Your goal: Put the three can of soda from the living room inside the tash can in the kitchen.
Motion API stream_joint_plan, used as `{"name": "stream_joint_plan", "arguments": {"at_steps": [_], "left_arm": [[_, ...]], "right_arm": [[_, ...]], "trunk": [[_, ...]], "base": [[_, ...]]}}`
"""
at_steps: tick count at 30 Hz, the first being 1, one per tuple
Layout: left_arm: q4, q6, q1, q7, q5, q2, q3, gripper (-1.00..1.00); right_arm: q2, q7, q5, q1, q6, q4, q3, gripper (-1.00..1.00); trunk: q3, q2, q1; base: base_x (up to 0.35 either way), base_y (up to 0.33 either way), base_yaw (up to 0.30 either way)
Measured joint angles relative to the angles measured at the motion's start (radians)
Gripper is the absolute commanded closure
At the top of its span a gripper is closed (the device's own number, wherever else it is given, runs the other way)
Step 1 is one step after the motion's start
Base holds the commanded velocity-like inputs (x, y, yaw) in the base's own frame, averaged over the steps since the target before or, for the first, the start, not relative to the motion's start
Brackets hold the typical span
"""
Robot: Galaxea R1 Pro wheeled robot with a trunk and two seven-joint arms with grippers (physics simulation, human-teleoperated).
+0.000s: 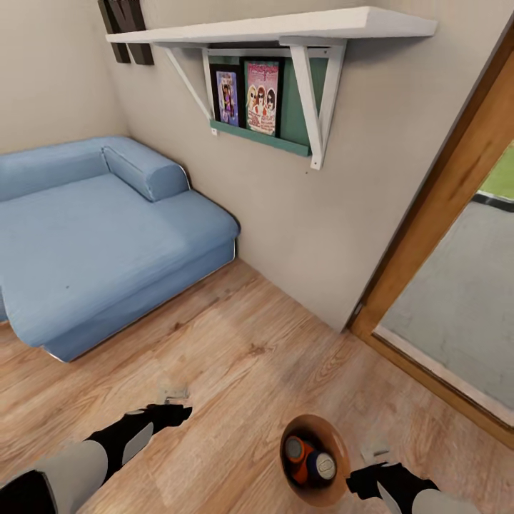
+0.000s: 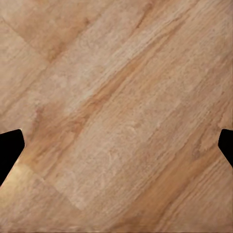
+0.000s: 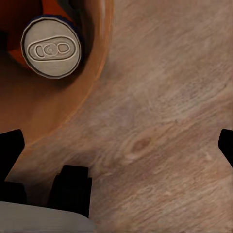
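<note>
This is a home, a living room corner by its furnishings. A blue sofa (image 1: 93, 235) with a bolster cushion stands against pale plaster walls on a wood-plank floor (image 1: 235, 371). Above it a white bracketed wall shelf (image 1: 285, 28) hangs over a teal rack (image 1: 285, 114) holding two colourful printed covers. At the right a wood-framed glass door (image 1: 442, 214) looks out on grey paving and a strip of grass. Dark decorative letters (image 1: 128, 28) hang high on the wall.
</note>
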Motion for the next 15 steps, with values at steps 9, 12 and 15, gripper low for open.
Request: {"name": "stream_joint_plan", "arguments": {"at_steps": [9, 12, 15], "left_arm": [[0.067, -0.009, 0.059, 0.029, -0.052, -0.026, -0.008, -1.00], [0.070, -0.014, 0.126, 0.058, -0.054, -0.026, -0.010, -1.00], [0.070, -0.042, 0.179, 0.068, -0.055, -0.026, -0.010, -1.00]], "right_arm": [[-0.024, -0.002, -0.001, 0.062, -0.054, 0.000, -0.031, -1.00], [-0.027, -0.002, 0.000, 0.076, -0.066, 0.001, -0.042, -1.00], [-0.028, -0.001, -0.001, 0.087, -0.070, 0.001, -0.046, -1.00]], "trunk": [[0.028, 0.063, -0.035], [0.037, 0.084, -0.046], [0.047, 0.105, -0.058]], "base": [[0.000, 0.000, 0.000], [0.000, 0.000, 0.000], [0.000, 0.000, 0.000]]}}
